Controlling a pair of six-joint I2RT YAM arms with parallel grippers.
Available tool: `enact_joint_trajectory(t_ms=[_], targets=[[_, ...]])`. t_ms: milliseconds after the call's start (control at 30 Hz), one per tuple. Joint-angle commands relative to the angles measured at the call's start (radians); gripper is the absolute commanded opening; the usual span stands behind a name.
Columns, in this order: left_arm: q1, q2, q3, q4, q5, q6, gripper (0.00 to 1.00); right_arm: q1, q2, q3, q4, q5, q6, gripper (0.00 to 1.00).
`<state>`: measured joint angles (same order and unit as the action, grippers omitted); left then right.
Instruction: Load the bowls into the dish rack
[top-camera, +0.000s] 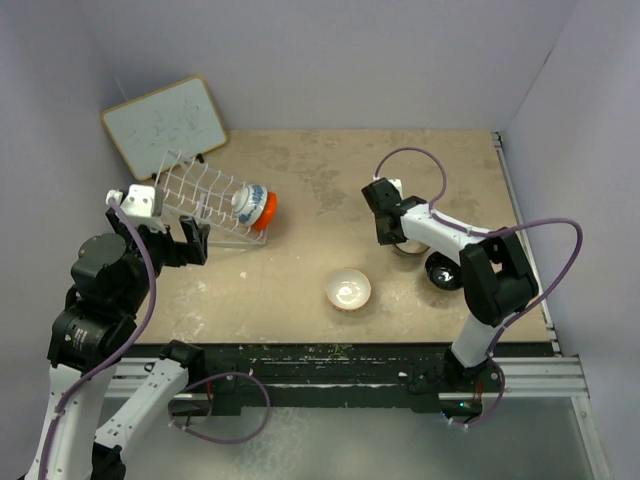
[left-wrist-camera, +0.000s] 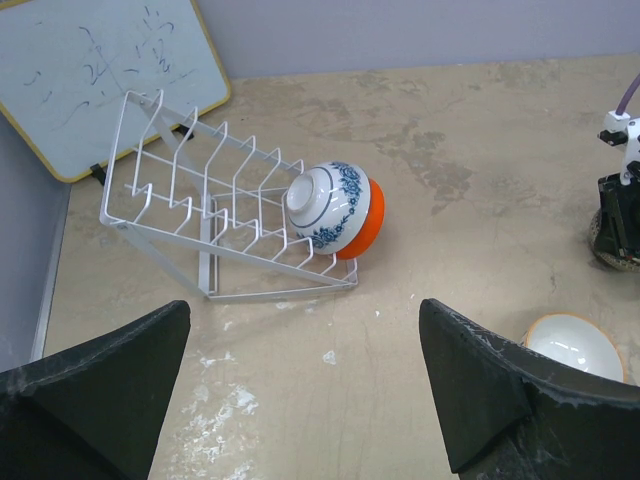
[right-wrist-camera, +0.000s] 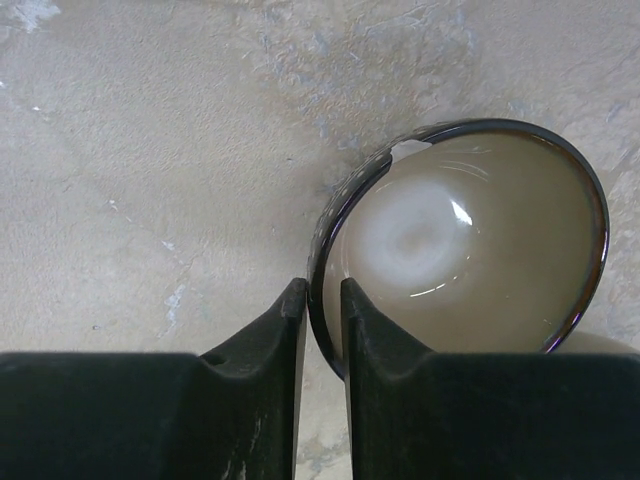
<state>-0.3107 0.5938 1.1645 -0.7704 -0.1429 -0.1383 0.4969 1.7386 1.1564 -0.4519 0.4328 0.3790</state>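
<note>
Loading the rack: two bowls stand in it on the left, and on the right we take the tan bowl by its rim.

Our left gripper (left-wrist-camera: 305, 310) hangs wide and empty near the rack (left-wrist-camera: 205, 255). There the blue-and-white bowl (left-wrist-camera: 330, 205) leans on the orange bowl (left-wrist-camera: 372, 215), and both the left wrist view and the top view show the free slots behind them. The white bowl (top-camera: 347, 290) sits in the middle of the table. Our right gripper (right-wrist-camera: 322, 300) is narrow around the rim of the tan bowl (right-wrist-camera: 470, 240), one finger inside and one outside, which only the right wrist view shows. We cannot tell whether the fingers press it. We judge that we should close firmly and lift straight up, because the top view alone shows the black bowl (top-camera: 443, 272) just beside it.
</note>
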Motion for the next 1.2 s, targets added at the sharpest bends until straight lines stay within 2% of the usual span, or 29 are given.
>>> enact_joint_trajectory(t_ms=[0,233,300,467,567,767,933,1033,1167], targets=[[-0.005,0.008,-0.001,0.052,-0.006,-0.002,0.99,-0.004,-0.019,0.033,0.022,0.033,-0.009,0.2],[-0.005,0.01,0.006,0.057,0.0,-0.005,0.99,-0.004,-0.003,0.038,0.024,0.036,-0.004,0.08],[-0.005,0.011,0.01,0.054,-0.002,-0.003,0.99,-0.004,-0.003,0.041,0.025,0.042,0.0,0.0],[-0.005,0.009,0.015,0.052,-0.002,-0.004,0.99,-0.004,-0.069,0.061,0.05,0.016,-0.009,0.0],[-0.005,0.011,0.016,0.053,0.003,-0.006,0.99,-0.004,-0.156,0.088,0.121,-0.115,-0.032,0.0],[-0.004,0.003,0.03,0.049,0.005,-0.011,0.99,-0.005,-0.274,0.157,0.346,-0.475,-0.009,0.0],[-0.004,0.003,0.052,0.032,0.003,-0.013,0.99,-0.004,-0.254,0.183,0.645,-0.851,0.177,0.0],[-0.004,0.003,0.067,0.028,0.002,-0.014,0.99,-0.004,-0.2,0.17,0.951,-1.046,0.378,0.0],[-0.005,0.008,0.09,0.011,-0.004,-0.008,0.99,0.007,-0.089,0.182,1.395,-1.151,0.689,0.0]])
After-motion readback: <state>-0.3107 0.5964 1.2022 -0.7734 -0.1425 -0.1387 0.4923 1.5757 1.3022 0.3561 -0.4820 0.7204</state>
